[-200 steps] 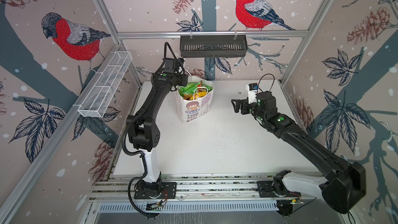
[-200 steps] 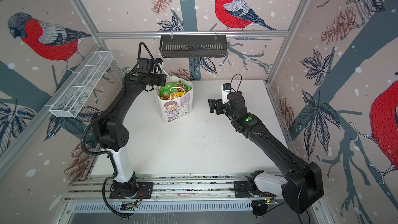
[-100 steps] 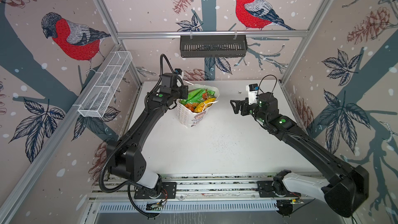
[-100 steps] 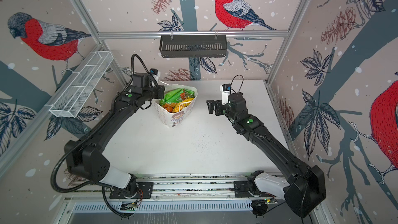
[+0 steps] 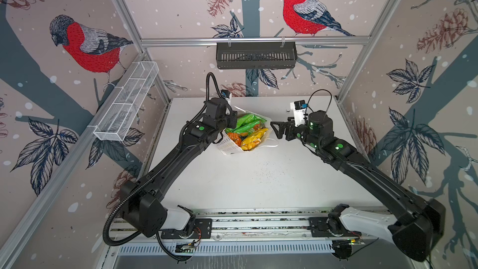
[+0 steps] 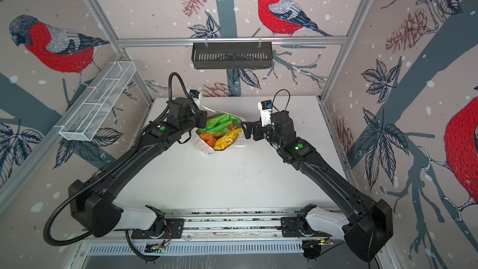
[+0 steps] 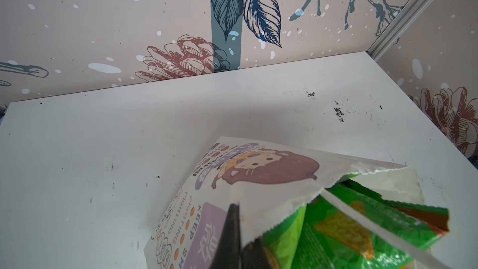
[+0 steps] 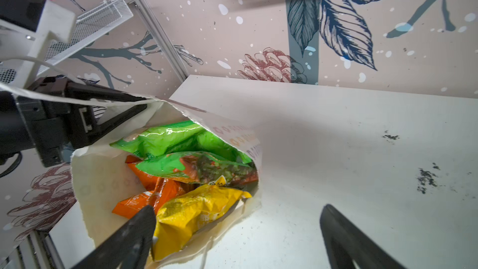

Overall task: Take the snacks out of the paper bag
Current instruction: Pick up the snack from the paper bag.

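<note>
The white paper bag (image 5: 227, 149) (image 6: 201, 146) (image 7: 258, 177) (image 8: 103, 182) leans over on the table, its open mouth turned toward my right gripper. My left gripper (image 5: 232, 122) (image 6: 203, 120) (image 7: 240, 244) (image 8: 142, 103) is shut on the bag's rim, one finger outside the paper and one inside. The snacks fill the mouth: green packets (image 5: 247, 120) (image 6: 219, 121) (image 8: 165, 138) (image 7: 336, 229), an orange one (image 5: 234, 138) (image 8: 144, 197) and a yellow one (image 5: 254, 139) (image 6: 227, 139) (image 8: 196, 208). My right gripper (image 5: 275, 130) (image 6: 245, 130) (image 8: 238, 210) is open just off the mouth, one finger beside the yellow packet.
A white cord handle (image 5: 271, 143) trails from the bag onto the white table (image 5: 245, 182). A black slotted basket (image 5: 256, 55) hangs on the back wall and a white wire basket (image 5: 126, 104) on the left wall. Dark specks dot the tabletop.
My left gripper drew back toward me with the bag's rim, tipping the bag from upright to leaning with its mouth toward the right. The right gripper edged closer to the mouth.
</note>
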`<state>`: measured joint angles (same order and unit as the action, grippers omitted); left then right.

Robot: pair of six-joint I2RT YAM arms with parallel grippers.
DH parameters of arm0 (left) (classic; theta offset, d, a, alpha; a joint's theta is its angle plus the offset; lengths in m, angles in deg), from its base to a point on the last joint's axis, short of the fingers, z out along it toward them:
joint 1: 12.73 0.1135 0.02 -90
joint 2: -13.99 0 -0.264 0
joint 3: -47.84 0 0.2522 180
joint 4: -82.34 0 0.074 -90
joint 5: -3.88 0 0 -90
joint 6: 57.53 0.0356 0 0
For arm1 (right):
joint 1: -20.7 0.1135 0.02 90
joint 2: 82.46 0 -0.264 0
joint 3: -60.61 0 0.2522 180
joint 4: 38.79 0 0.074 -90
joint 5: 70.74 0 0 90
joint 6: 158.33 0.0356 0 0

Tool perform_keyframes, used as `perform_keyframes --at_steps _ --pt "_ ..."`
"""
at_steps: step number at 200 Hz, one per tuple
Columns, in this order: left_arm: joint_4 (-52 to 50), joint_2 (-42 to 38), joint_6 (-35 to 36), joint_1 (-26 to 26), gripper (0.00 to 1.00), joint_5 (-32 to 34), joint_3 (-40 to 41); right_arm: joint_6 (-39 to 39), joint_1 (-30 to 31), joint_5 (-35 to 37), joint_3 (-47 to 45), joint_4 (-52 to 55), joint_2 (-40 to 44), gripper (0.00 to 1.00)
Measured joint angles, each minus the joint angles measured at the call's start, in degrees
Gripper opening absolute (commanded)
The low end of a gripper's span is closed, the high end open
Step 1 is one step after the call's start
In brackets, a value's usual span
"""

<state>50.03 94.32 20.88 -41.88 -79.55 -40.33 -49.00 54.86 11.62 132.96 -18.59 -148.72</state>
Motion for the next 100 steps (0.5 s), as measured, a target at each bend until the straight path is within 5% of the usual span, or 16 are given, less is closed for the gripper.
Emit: perform_keyframes --at_steps 100 --pt "0.2 3.04 -1.22 -2.84 0.0 2.14 -3.19 0.13 1.64 -7.28 3.78 3.28 -4.85 0.95"
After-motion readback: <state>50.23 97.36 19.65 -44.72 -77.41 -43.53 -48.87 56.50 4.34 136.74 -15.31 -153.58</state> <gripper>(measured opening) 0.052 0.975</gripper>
